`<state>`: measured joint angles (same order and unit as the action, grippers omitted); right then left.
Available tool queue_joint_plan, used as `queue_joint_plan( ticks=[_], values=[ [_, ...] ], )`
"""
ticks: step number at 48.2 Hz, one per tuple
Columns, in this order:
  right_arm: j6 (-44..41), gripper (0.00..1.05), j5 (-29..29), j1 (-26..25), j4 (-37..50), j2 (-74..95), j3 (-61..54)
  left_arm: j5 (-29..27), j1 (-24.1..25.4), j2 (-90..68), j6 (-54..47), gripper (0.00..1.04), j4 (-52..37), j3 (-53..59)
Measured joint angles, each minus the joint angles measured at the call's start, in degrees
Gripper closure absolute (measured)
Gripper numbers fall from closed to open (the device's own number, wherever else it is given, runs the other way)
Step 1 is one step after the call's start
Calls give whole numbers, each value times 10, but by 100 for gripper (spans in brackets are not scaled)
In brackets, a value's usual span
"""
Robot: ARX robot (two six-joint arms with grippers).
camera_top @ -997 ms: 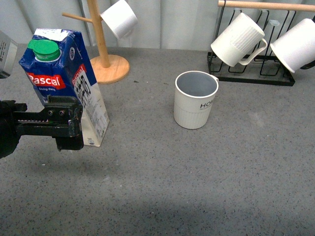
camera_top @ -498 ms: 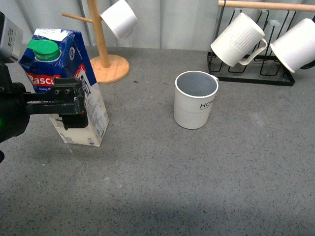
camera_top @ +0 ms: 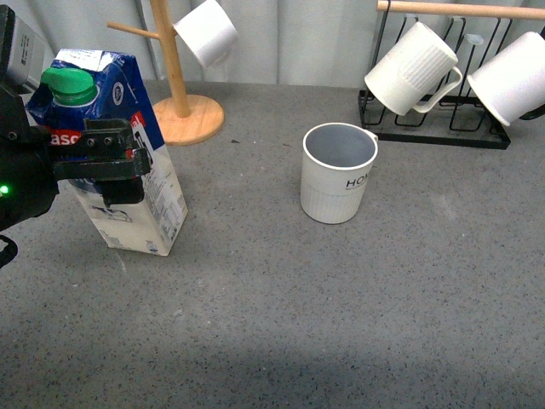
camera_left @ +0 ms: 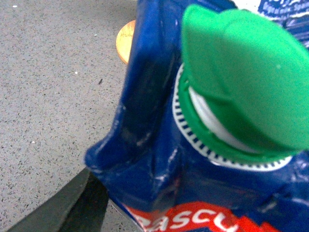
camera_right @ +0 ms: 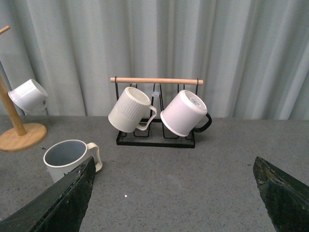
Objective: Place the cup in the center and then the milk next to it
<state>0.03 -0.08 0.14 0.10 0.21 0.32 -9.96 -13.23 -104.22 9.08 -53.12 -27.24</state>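
Two arms, neither loaded yet: the left tool [camera_top: 115,162] is closing across the upper half of the tall blue-and-white milk carton with green screw cap [camera_top: 166,204]. The carton's long axis leans off vertical, cap end tipped leftward, away from the off-white ribbed cup lettered "HOM" [camera_top: 338,183]. That cup stands upright and empty near the middle of the grey speckled table [camera_top: 341,324], well right of the carton. The right tool [camera_right: 176,193] has its fingers wide apart, gripping nothing.
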Motion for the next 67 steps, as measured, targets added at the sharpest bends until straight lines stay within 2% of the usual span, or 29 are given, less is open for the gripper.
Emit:
queue_joint_plan(
  ticks=[4,12,19,26,32,51,67],
  values=[
    [0,9,0,0,0,0,0,0,0,0,0,45,1,-1],
    [0,9,0,0,0,0,0,0,-1,0,0,62,1,-1],
    [0,9,0,0,0,0,0,0,-7,5,0,85,4,-1],
    [0,9,0,0,0,0,0,-4,-21,17,0,98,18,-5],
    [0,9,0,0,0,0,0,-8,-46,21,0,92,29,-24],
    [0,9,0,0,0,0,0,-30,-153,-28,0,83,40,-113],
    [0,9,0,0,0,0,0,-40,-177,-87,-17,79,45,-187]
  ],
)
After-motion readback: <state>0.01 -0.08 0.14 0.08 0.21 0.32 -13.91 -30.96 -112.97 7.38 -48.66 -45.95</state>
